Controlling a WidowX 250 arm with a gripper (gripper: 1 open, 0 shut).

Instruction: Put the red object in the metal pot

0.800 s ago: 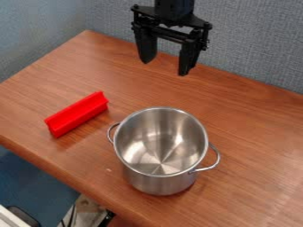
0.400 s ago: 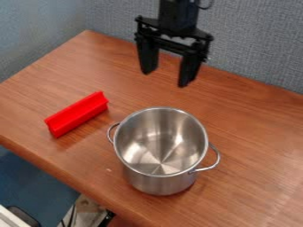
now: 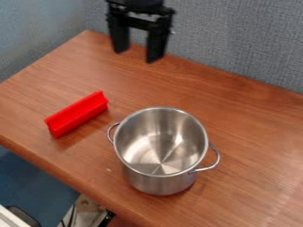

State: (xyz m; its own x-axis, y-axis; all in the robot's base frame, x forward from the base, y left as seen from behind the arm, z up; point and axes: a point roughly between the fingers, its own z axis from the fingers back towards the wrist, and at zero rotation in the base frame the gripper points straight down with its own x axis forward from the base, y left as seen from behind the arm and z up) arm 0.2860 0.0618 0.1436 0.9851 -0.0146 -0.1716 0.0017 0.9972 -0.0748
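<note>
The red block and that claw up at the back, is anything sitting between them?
No. In the camera view only bare wooden table lies between the red block and the open gripper.

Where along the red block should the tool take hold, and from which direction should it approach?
Grip the red block near its middle, across its narrow width, coming straight down from above. It lies flat on the table with clear space on both long sides, and a mid-length hold should keep the long bar balanced.

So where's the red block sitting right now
In the camera view the red block lies flat on the wooden table, left of centre, just left of the metal pot without touching it, and nearer the camera than the open hand.
</note>
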